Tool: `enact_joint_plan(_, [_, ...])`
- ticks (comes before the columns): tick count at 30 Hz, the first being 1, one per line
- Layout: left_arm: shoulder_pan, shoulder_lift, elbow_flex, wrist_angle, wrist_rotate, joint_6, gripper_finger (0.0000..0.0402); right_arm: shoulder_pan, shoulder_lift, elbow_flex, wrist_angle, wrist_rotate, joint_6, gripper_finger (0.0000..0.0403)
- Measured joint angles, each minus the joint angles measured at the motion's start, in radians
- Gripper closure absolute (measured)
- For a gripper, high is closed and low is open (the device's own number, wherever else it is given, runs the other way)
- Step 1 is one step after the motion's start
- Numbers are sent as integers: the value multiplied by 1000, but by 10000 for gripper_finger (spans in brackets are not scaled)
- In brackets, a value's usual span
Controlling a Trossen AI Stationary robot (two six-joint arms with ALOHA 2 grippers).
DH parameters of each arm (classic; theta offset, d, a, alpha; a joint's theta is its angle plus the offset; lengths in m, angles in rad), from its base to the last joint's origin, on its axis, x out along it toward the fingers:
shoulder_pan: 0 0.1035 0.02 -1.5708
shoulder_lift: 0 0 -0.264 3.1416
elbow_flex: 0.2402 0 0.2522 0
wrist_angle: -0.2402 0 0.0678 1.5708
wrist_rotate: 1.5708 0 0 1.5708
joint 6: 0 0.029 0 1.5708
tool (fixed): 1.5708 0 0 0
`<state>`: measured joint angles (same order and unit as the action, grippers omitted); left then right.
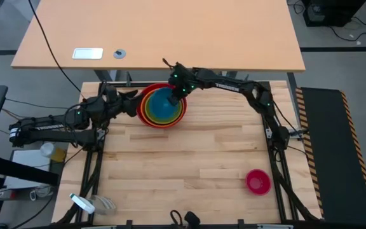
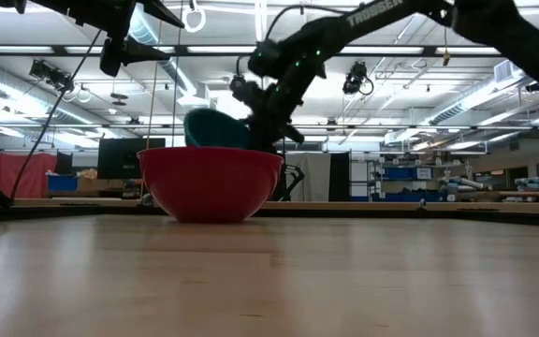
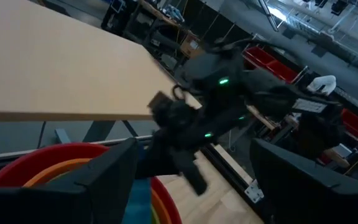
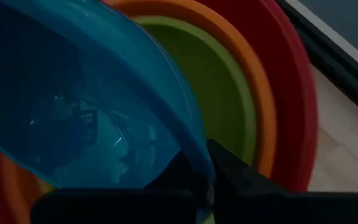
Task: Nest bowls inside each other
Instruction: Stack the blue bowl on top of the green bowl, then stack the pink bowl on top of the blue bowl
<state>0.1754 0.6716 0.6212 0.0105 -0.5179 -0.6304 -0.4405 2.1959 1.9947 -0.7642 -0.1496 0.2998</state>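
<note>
A red bowl (image 1: 146, 114) stands on the table's far part with an orange bowl (image 4: 253, 93) and a lime green bowl (image 4: 216, 81) nested in it. My right gripper (image 1: 178, 94) reaches over the stack from its far right, shut on a blue bowl (image 1: 162, 106) that it holds tilted over the stack. Just left of the red bowl my left gripper (image 1: 129, 102) points level and is open, touching nothing. A magenta-pink bowl (image 1: 257, 182) rests on its base alone near the table's right front. My right gripper pinches the blue bowl's rim (image 4: 199, 149), one finger (image 4: 179, 177) inside the bowl and one (image 4: 241, 177) outside. The fingers slant down from the far right. The bowl hangs tilted (image 2: 215, 129) above the red bowl's rim; whether its bottom touches the green bowl I cannot tell.
A tan table (image 1: 170, 38) beyond the far edge carries a white card (image 1: 88, 53) and a small disc (image 1: 119, 53). A bottle (image 1: 46, 150) and other clutter (image 1: 88, 203) lie at the near left. Bare wooden board (image 1: 183, 165) fills the table's middle and front.
</note>
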Motion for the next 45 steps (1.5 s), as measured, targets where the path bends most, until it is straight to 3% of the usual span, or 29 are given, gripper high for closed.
enact_joint_plan(10, [-1, 0, 0, 1, 64, -37, 88, -8, 57, 5, -17, -113, -128, 336])
enact_joint_plan(20, [-1, 0, 0, 0, 69, -39, 88, -23, 46, 5, -66, -130, -116, 188])
enact_joint_plan(27, [-1, 0, 0, -18, 70, -39, 88, -53, -25, 6, -57, -59, -65, 124])
enact_joint_plan(36, [-1, 1, 0, -92, 104, -82, 88, -66, -133, 6, -162, -79, -158, 109])
enact_joint_plan(45, [-1, 2, 0, -89, 122, -102, 88, 106, -223, 6, -493, -158, -490, 127])
